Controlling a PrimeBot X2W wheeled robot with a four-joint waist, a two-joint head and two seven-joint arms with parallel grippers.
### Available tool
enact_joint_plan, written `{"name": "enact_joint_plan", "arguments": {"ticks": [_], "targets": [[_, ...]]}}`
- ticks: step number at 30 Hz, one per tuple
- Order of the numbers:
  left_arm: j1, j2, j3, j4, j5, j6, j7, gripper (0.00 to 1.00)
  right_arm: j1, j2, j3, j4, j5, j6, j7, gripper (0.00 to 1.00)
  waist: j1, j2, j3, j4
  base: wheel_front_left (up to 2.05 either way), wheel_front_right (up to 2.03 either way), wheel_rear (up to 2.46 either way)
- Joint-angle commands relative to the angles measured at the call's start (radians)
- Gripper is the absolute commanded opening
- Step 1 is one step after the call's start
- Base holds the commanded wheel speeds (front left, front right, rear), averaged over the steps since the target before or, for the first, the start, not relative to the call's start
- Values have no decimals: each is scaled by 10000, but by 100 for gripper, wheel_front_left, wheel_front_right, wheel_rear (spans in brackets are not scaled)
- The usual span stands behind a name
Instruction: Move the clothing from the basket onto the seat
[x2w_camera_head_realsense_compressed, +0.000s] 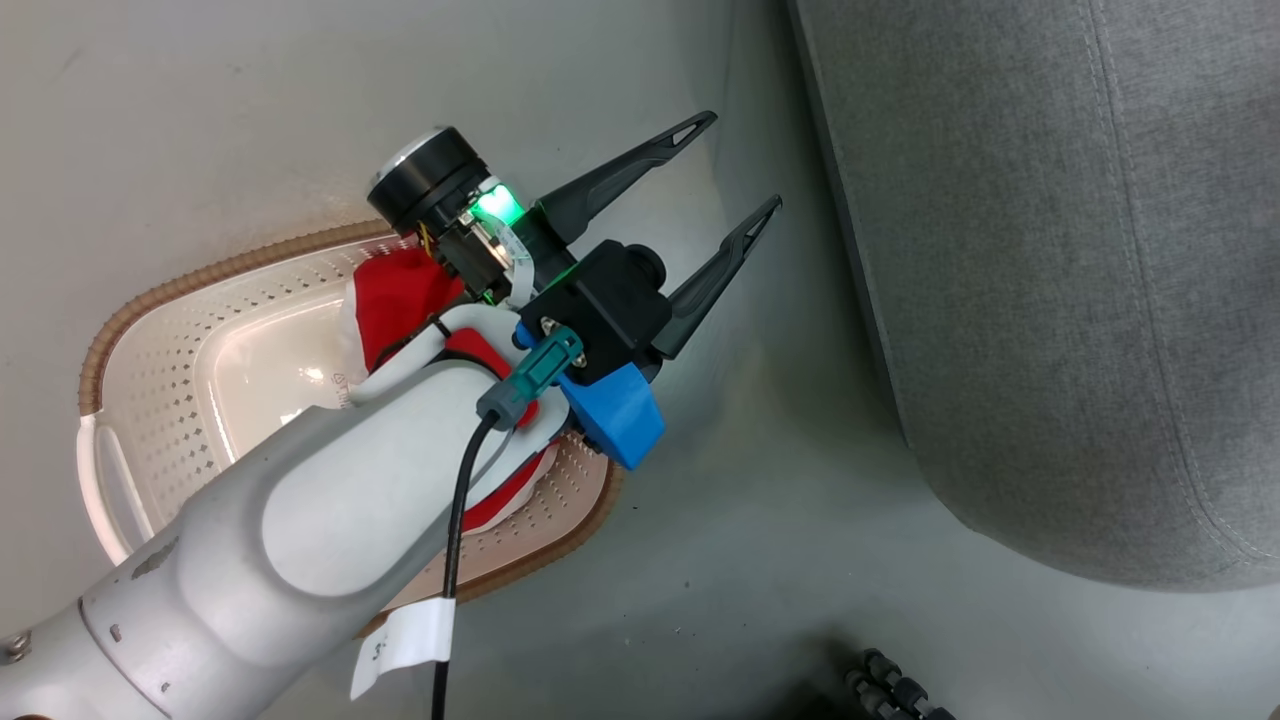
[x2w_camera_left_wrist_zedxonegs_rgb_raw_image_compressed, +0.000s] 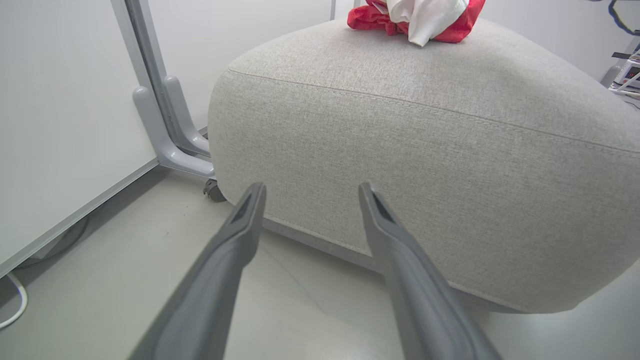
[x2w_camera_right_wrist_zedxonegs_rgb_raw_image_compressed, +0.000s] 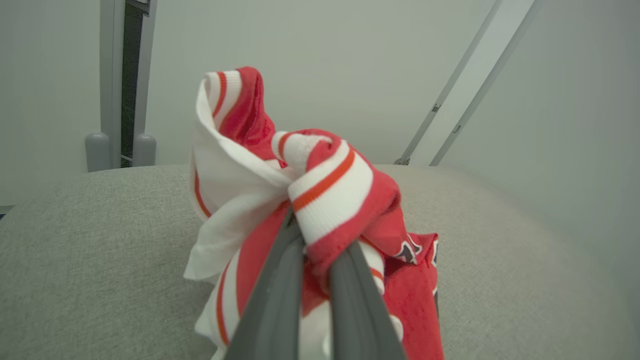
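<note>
Right wrist view: a red and white jersey (x2w_camera_right_wrist_zedxonegs_rgb_raw_image_compressed: 320, 190) is bunched between the two fingers of the right gripper (x2w_camera_right_wrist_zedxonegs_rgb_raw_image_compressed: 320, 245), which are almost together and pinch a striped cuff of the cloth. The jersey stands up in a heap on the top of the light grey seat (x2w_camera_right_wrist_zedxonegs_rgb_raw_image_compressed: 90, 250), and its lower folds seem to lie on the fabric. From the left wrist view the same red and white heap sits at the far edge of the seat top, well above the stitched seam.

In the head view a second red garment (x2w_camera_head_realsense_compressed: 400, 295) lies inside the basket (x2w_camera_head_realsense_compressed: 160, 400), near the basket edge that is closer to the seat, and the pale left forearm covers a part of it. The left gripper (x2w_camera_head_realsense_compressed: 745, 160) hangs above that edge with its fingers spread wide and nothing between them; they point at the rounded side of the seat. The basket stands on the pale floor (x2w_camera_head_realsense_compressed: 750, 560), beside the seat and not touching it.
</note>
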Motion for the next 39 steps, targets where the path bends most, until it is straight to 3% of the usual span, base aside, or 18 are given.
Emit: {"name": "enact_joint_plan", "arguments": {"ticks": [1, 13, 14, 15, 16, 30, 39], "targets": [[-175, 5, -7, -34, 13, 34, -48, 100, 103, 29, -17, 117, -40, 1, -36, 0, -1, 0, 27, 30, 0, 0, 0], [-285, -43, -49, 140, -61, 62, -206, 100, 494, 509, -38, 1267, 185, 1, -38, 0, -1, 0, 13, 126, 0, 0, 0], [-261, -54, -62, 161, -64, 62, -235, 100, 574, 513, -28, 1233, 211, 1, -36, 30, -1, 0, -32, 124, 0, 0, 0], [-228, -65, -74, 192, -63, 69, -262, 100, 651, 507, -18, 1175, 258, 1, -36, 47, -1, 0, -90, 123, 0, 0, 0], [-201, -75, -86, 230, -78, 76, -292, 100, 745, 499, -6, 1080, 300, 1, -38, 100, -1, 0, -160, 121, 0, 0, 0], [854, -532, 70, 1145, -680, 368, -1172, 100, 3652, 777, 1122, -1082, 658, 1, -38, 100, -1, 0, -2637, 49, 0, 0, 0], [2097, -844, 973, 1571, -1113, 756, -1481, 100, 5183, 831, 2457, -2097, 1031, 1, -36, 100, -1, 0, -4657, 519, 0, 0, 0]]}}
